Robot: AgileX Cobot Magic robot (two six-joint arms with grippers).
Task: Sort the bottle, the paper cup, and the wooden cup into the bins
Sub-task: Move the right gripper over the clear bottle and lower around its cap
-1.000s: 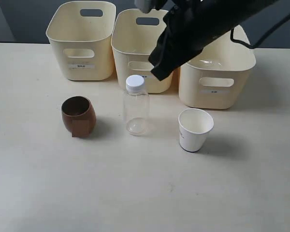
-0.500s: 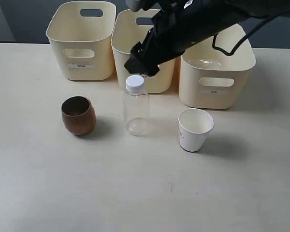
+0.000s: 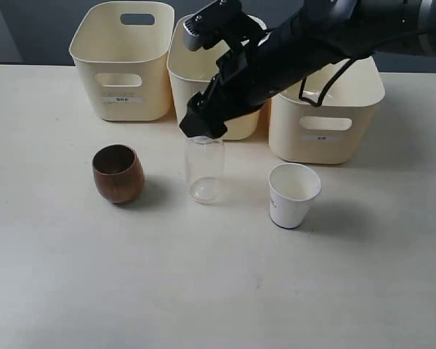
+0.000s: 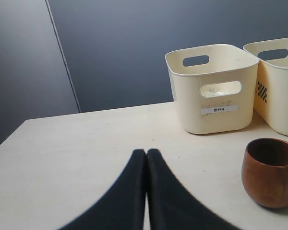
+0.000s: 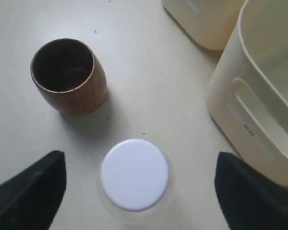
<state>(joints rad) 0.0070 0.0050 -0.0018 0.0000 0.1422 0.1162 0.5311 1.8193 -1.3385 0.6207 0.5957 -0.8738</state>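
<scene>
The clear bottle (image 3: 205,171) stands upright at mid-table. Its white cap (image 5: 135,174) lies straight below my right gripper (image 3: 200,125), which hangs open over it, one finger on each side and touching nothing. In the exterior view the gripper hides the cap. To the left of the bottle sits the brown wooden cup (image 3: 118,174) (image 5: 69,75), and to its right the white paper cup (image 3: 293,194). Behind them stand the three cream bins (image 3: 122,102), (image 3: 185,80), (image 3: 323,142). My left gripper (image 4: 146,152) is shut and empty, well above the table, off to the side of the wooden cup (image 4: 271,172).
The right arm reaches across in front of the middle bin and the right bin. Two bin walls (image 5: 259,110) (image 5: 206,19) stand close beside the bottle in the right wrist view. The left bin (image 4: 216,96) stands beyond the left gripper.
The right arm has swung left and down from over the bins to just above the bottle, now covering its cap. Bottle and cups have not moved.
</scene>
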